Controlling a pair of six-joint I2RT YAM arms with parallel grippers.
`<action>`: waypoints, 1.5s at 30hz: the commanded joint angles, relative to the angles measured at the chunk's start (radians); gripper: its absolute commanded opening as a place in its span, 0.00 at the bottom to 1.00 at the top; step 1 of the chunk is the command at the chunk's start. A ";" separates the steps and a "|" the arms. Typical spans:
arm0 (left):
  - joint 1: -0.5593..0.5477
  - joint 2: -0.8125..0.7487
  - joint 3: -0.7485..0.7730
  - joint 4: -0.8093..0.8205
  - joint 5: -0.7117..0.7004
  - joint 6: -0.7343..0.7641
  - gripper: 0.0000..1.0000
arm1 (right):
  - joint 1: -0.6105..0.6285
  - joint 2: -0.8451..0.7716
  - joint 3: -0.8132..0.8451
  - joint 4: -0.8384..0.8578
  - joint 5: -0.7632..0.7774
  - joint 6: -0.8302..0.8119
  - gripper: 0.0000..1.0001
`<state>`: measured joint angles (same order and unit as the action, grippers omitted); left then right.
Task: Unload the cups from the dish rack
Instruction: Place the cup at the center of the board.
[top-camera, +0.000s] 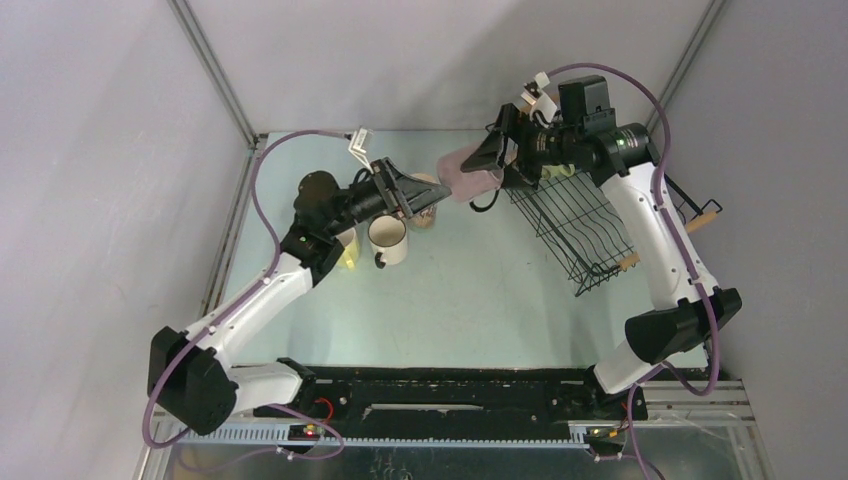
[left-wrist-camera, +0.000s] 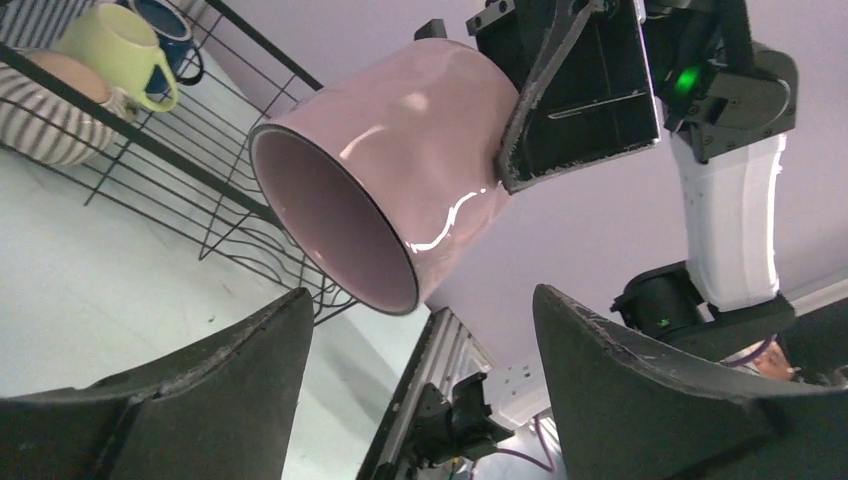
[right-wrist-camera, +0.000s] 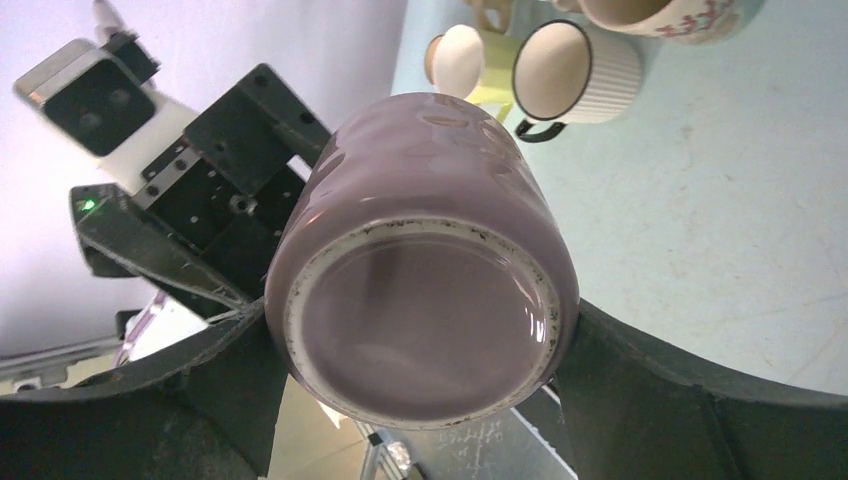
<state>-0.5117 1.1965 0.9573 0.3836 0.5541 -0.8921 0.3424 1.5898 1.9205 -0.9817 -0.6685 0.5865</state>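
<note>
Over tabletop (top-camera: 480, 300) 12 o'clock, right gripper (right-wrist-camera: 420, 330) is clamping mauve-pink mug (left-wrist-camera: 400, 170), apparently handing over; open left gripper (left-wrist-camera: 422, 300) is needing to close on it.

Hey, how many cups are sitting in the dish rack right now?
3 visible: a striped beige cup, a yellow-green cup and a dark blue cup, clustered at one end of the dish rack. Others may be hidden.

Overhead looks down; wrist views closely share the pink cup (left-wrist-camera: 400, 170).
</note>
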 joint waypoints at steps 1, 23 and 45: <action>0.002 0.024 -0.001 0.145 0.074 -0.089 0.84 | 0.016 -0.018 0.010 0.129 -0.128 0.063 0.08; -0.010 0.058 -0.004 0.374 0.145 -0.231 0.42 | 0.051 -0.056 -0.186 0.437 -0.302 0.287 0.06; -0.022 0.065 -0.018 0.390 0.129 -0.236 0.00 | 0.079 -0.149 -0.263 0.375 -0.135 0.196 0.99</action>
<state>-0.5282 1.2716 0.9569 0.7403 0.6937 -1.1450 0.3878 1.4975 1.6371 -0.5346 -0.9123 0.8886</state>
